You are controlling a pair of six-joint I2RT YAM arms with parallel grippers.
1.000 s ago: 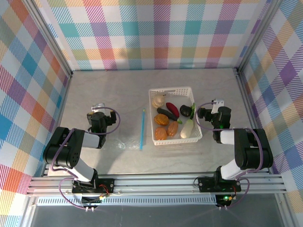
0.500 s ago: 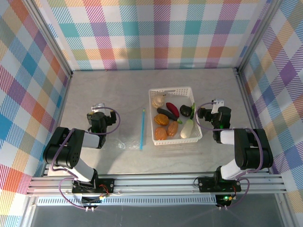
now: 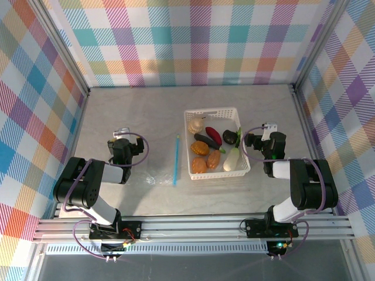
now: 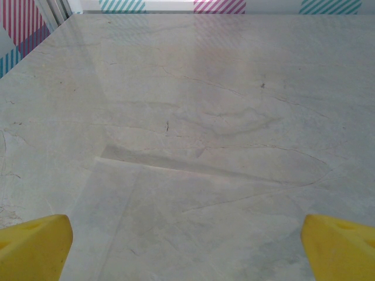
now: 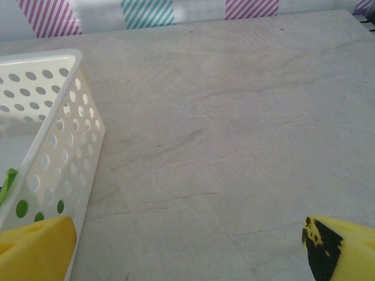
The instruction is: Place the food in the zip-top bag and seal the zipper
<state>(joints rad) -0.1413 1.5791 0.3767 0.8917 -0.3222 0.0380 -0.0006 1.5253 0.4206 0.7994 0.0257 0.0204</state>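
The food lies in a white lattice basket (image 3: 218, 110) right of centre: a pale bulb, a purple eggplant (image 3: 212, 134), a black lump (image 3: 229, 137), orange vegetables and a white radish (image 3: 232, 158). The zip-top bag (image 3: 157, 170) lies flat and nearly invisible left of the basket. Its light-blue zipper (image 3: 176, 159) runs front to back. My left gripper (image 3: 120, 133) (image 4: 187, 252) hovers open over the left end of the bag. My right gripper (image 3: 268, 127) (image 5: 187, 252) is open just right of the basket, nothing between its yellow fingertips (image 5: 35, 246).
The basket's perforated wall (image 5: 53, 134) stands close to the left finger in the right wrist view. Metal frame posts and plaid walls enclose the grey marble table (image 3: 135, 111) on three sides. The arm bases sit on a rail (image 3: 193, 227) at the near edge.
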